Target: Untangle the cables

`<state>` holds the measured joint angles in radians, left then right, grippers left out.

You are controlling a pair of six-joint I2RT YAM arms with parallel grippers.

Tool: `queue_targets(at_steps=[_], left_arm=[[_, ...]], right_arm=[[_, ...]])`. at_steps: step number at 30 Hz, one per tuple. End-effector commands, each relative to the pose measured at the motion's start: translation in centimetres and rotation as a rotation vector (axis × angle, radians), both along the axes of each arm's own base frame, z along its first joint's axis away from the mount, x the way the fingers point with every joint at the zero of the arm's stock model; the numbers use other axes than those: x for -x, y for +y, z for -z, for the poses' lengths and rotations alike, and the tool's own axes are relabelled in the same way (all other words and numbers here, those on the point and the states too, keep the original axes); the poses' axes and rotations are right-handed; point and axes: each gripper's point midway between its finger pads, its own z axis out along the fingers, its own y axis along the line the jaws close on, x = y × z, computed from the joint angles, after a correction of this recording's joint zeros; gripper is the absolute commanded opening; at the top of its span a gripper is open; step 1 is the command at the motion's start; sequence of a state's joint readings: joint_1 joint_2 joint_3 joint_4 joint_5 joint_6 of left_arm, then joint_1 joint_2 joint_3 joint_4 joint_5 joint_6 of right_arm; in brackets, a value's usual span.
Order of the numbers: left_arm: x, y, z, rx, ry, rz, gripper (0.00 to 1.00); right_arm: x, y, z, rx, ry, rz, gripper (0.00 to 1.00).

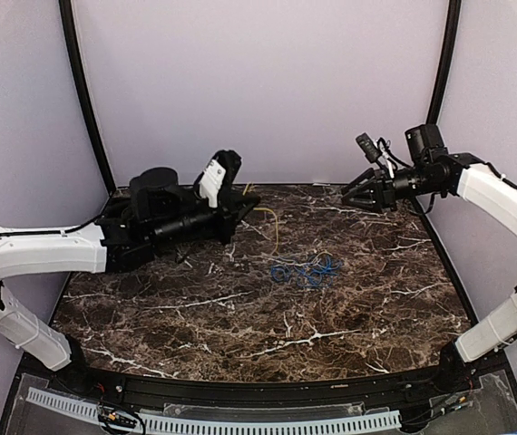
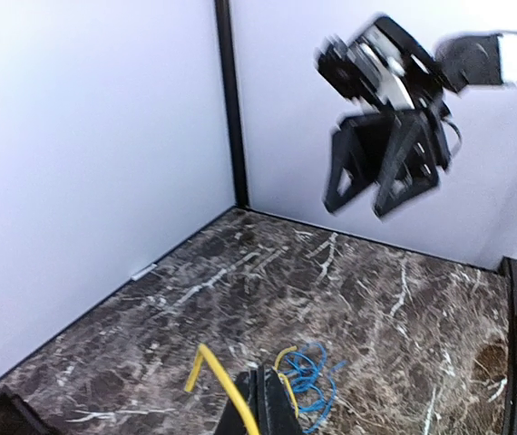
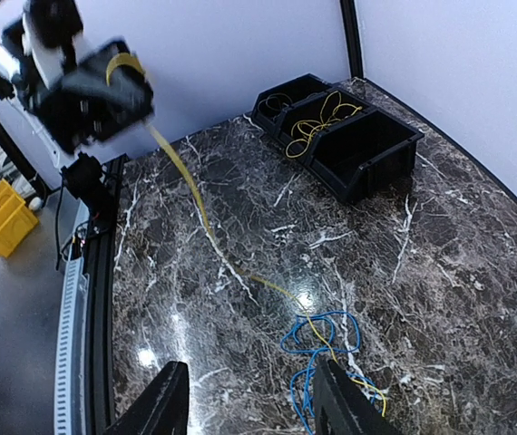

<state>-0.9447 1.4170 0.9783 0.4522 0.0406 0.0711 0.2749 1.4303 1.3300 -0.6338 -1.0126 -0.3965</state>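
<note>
The blue cable [image 1: 304,270] lies in loose loops at mid-table and also shows in the right wrist view [image 3: 322,335] and the left wrist view [image 2: 317,381]. The yellow cable [image 1: 275,231] runs from the blue loops up to my left gripper [image 1: 243,205]. That gripper is raised above the table and shut on the yellow cable [image 2: 211,373]. In the right wrist view the yellow cable [image 3: 195,195] hangs taut from the left gripper [image 3: 113,86] and threads through the blue loops. My right gripper [image 1: 354,195] is open and empty, held high above the blue bundle [image 3: 249,403].
A black three-compartment bin [image 3: 395,136] stands at the far left corner of the table with several thin yellow cords [image 3: 317,118] inside. Grey walls close the back and sides. A black rail [image 1: 240,385] runs along the near edge.
</note>
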Motion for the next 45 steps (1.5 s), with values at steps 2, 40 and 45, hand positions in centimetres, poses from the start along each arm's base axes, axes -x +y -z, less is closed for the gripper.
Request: queue_targets(at_steps=[2,40,45], left_arm=[[-2.8,4.2,-9.0,0.047,-0.033,-0.152,0.00],[-15.8,21.6,-14.7,0.080,0.102,-0.722,0.00],[-18.1,22.6,-12.1,0.073,0.158,-0.726,0.00]], right_arm=[[0.0,-0.5,1.4,0.025,-0.066,0.019,0.51],[1.1,-3.1,15.7,0.256,-0.042,0.088,0.59],[1.0,-3.2,15.9,0.263,-0.040,0.090,0.59]])
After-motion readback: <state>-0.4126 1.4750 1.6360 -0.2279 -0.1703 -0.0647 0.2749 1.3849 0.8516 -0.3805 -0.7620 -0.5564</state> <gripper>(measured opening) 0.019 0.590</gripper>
